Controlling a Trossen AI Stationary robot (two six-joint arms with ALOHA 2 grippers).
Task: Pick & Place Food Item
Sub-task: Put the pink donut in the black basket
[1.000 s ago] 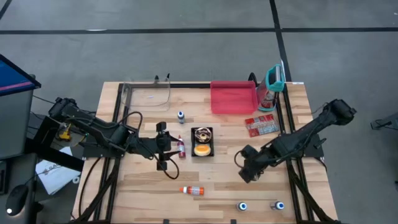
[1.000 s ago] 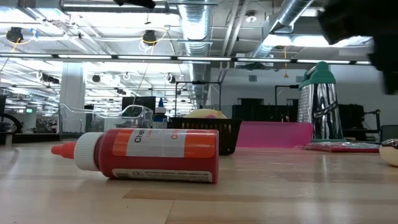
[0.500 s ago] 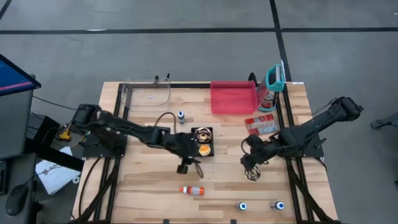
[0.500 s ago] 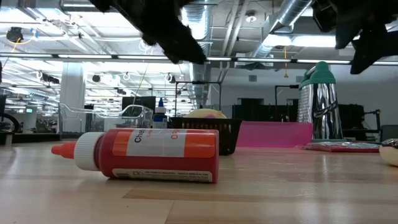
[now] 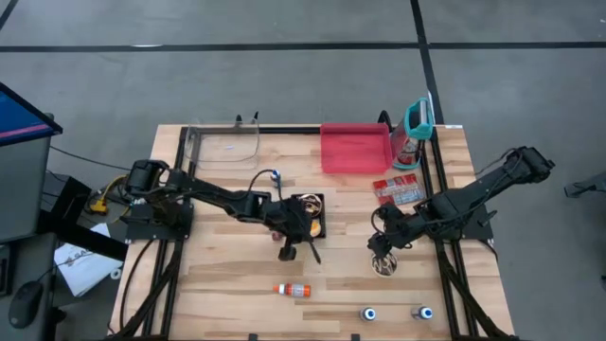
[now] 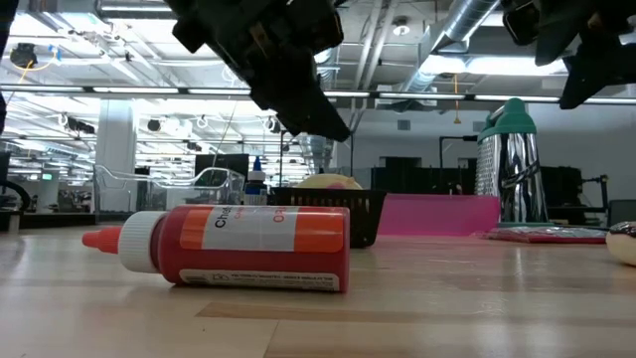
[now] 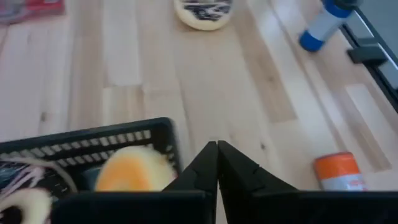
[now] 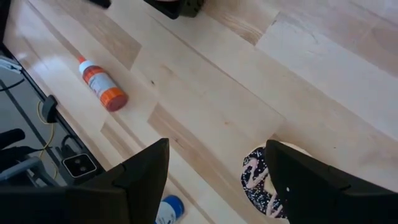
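A black basket [image 5: 314, 203] at the table's middle holds an orange-yellow food item [image 7: 127, 169] and a pale ring donut [image 7: 18, 200]. My left gripper [image 5: 312, 256] is shut with nothing in it and hangs just past the basket's near right corner [image 7: 165, 127], above the table. A chocolate-iced donut [image 5: 383, 266] lies flat on the table right of the middle. My right gripper [image 8: 217, 180] stands open above this donut [image 8: 264, 180], one finger over it but clear of it.
An orange bottle [image 5: 294, 289] lies on its side near the front edge. Two blue-capped things [image 5: 369, 314] sit front right, and a small blue-capped bottle [image 5: 276, 175] stands behind the basket. A red tray [image 5: 355, 150], grater [image 5: 418, 121] and red packet [image 5: 397, 192] are toward the back, right of the middle.
My left gripper has swung from the left of the basket toward the table's right and down, past the basket's near corner, and has shut on nothing. My right gripper has risen a little, still open, uncovering the iced donut, which stays on the table.
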